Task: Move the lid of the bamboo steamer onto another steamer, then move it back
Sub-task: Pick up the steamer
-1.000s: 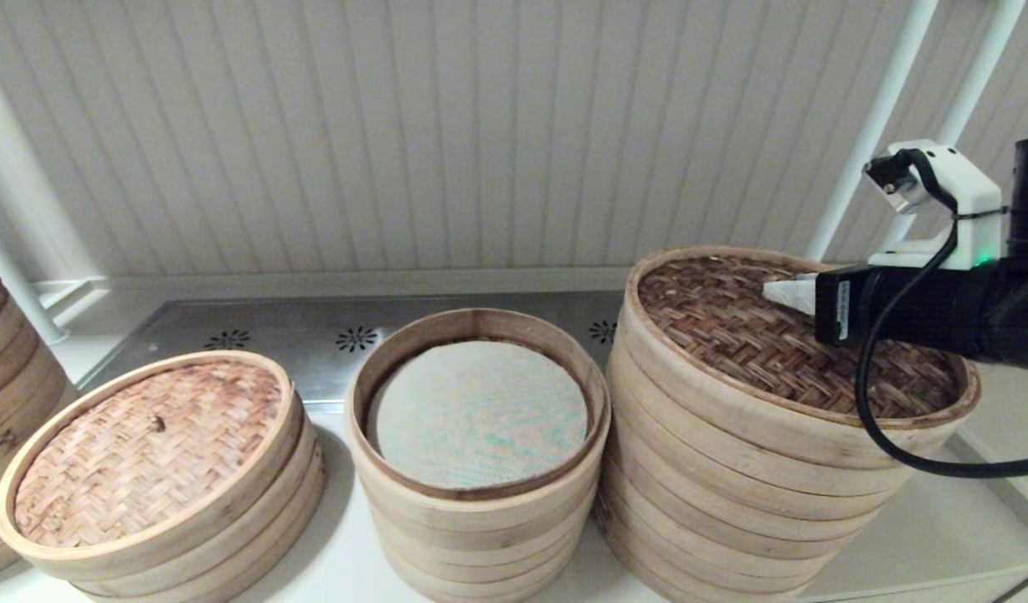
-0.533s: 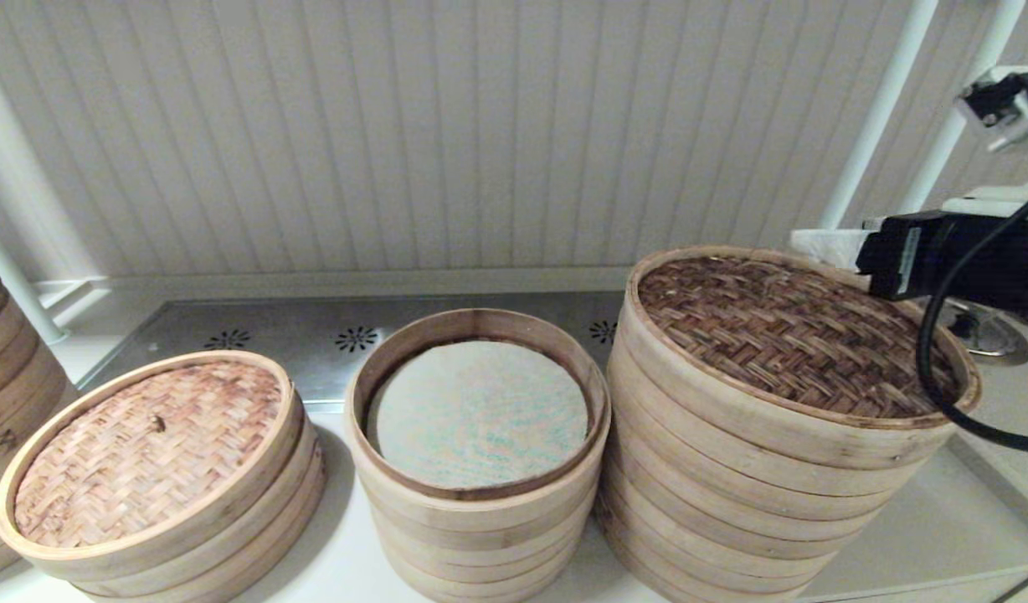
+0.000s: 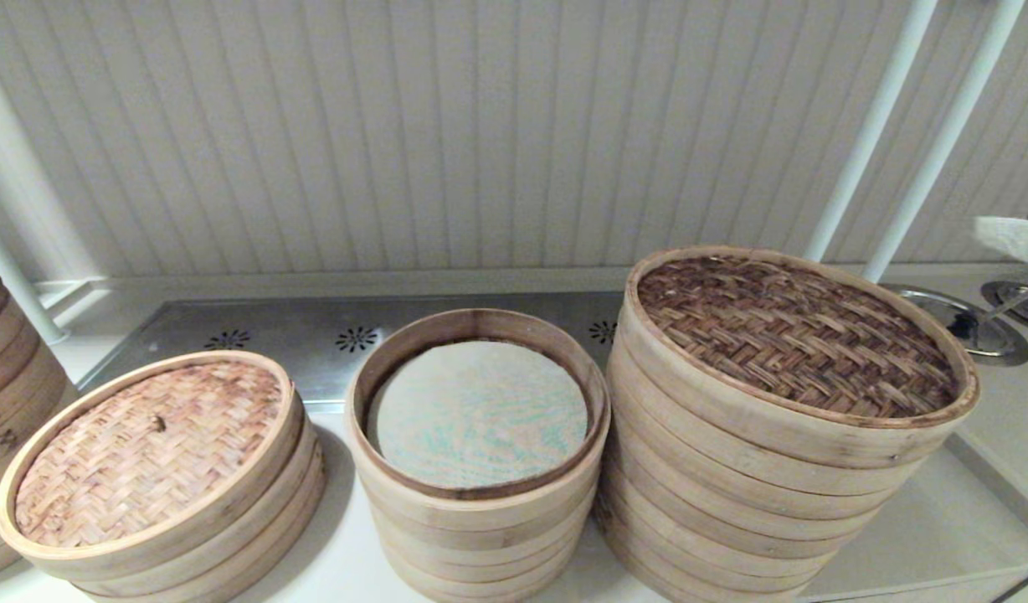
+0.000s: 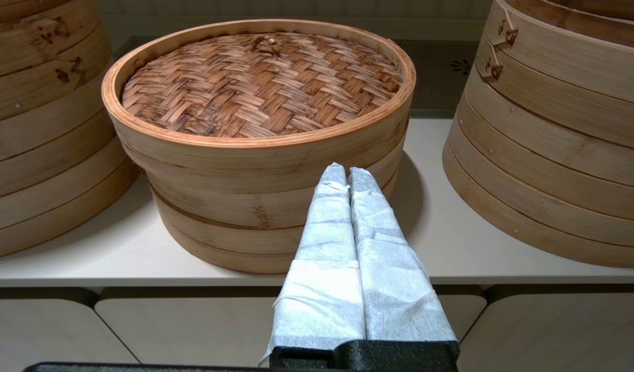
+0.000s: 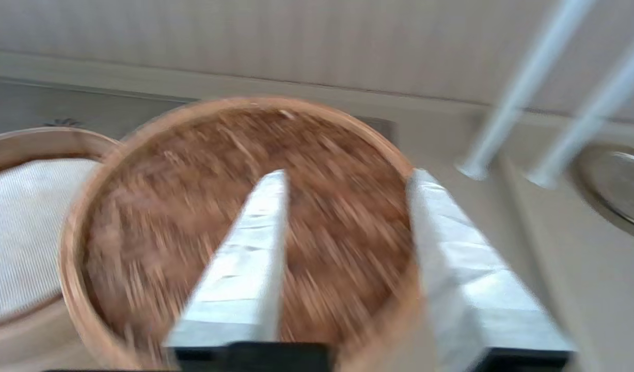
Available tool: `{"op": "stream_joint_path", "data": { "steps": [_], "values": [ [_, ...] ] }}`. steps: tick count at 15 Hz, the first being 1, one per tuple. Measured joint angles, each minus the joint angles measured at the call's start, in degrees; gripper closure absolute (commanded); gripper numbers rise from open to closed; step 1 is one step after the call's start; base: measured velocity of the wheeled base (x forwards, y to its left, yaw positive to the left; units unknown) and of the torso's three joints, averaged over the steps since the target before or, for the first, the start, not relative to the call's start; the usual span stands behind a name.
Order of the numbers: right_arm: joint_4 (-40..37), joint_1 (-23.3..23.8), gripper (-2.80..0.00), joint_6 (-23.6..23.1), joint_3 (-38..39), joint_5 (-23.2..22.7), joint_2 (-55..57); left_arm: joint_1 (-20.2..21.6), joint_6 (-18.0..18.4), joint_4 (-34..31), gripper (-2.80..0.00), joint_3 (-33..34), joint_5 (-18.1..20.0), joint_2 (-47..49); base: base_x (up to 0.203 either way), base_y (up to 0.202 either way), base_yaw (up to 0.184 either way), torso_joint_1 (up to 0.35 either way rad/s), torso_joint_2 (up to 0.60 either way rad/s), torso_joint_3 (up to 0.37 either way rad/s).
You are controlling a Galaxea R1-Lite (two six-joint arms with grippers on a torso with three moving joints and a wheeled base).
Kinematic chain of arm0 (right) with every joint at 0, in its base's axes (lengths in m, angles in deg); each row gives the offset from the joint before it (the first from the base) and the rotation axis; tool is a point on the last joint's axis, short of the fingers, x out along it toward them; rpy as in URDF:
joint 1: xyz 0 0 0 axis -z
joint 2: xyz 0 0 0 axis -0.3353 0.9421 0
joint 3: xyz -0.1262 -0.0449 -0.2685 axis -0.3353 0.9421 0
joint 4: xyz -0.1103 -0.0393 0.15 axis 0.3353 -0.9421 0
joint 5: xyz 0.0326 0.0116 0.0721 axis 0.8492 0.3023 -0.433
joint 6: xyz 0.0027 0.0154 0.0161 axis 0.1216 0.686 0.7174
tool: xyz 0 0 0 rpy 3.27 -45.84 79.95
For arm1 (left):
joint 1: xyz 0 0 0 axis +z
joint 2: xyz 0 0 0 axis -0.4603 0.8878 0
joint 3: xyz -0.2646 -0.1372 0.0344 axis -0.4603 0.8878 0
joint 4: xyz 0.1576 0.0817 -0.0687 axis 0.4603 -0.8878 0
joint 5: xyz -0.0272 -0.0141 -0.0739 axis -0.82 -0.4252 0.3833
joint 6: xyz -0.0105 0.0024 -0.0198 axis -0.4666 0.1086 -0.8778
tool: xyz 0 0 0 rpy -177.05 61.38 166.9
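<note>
The dark brown herringbone bamboo steamer lid (image 3: pixel 794 335) lies flat in the top rim of the widest steamer stack (image 3: pixel 732 477), on the right of the counter. In the head view only one white-wrapped fingertip (image 3: pixel 1015 237) of my right arm shows, at the right edge, clear of the lid. The right wrist view shows my right gripper (image 5: pixel 348 178) open and empty, looking down over the lid (image 5: pixel 193 206) from its right side. My left gripper (image 4: pixel 347 170) is shut on nothing, parked low in front of the counter.
A narrower open stack with a greenish-speckled liner (image 3: pixel 478 414) stands in the middle. A low stack with a pale knobbed lid (image 3: pixel 146 444) sits left, another stack (image 3: pixel 3 368) beyond it. Two white poles (image 3: pixel 866 134) and a metal drain (image 3: pixel 970 327) are behind right.
My right arm has lifted off the dark lid and drawn back to the right, almost out of the head view. The lid stays on the widest stack.
</note>
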Motion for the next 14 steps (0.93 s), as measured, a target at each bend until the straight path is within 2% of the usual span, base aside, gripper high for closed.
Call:
{"op": "stream_joint_path", "data": {
  "steps": [4,6,11,14],
  "values": [
    [-10.2,0.9,0.00,-0.4,2.4,2.4,-13.0,0.0,0.0,0.0,0.00,0.0,0.0,0.0,0.000,0.000,0.000,0.000,0.00,0.000],
    [-14.1,1.1,0.00,-0.5,6.6,4.2,-20.5,0.0,0.0,0.0,0.00,0.0,0.0,0.0,0.000,0.000,0.000,0.000,0.00,0.000],
    [-15.7,1.1,0.00,-0.5,24.4,9.2,-35.8,0.0,0.0,0.0,0.00,0.0,0.0,0.0,0.000,0.000,0.000,0.000,0.00,0.000],
    [-13.1,1.2,0.00,1.5,34.5,13.5,-39.8,0.0,0.0,0.0,0.00,0.0,0.0,0.0,0.000,0.000,0.000,0.000,0.00,0.000]
  ]
}}
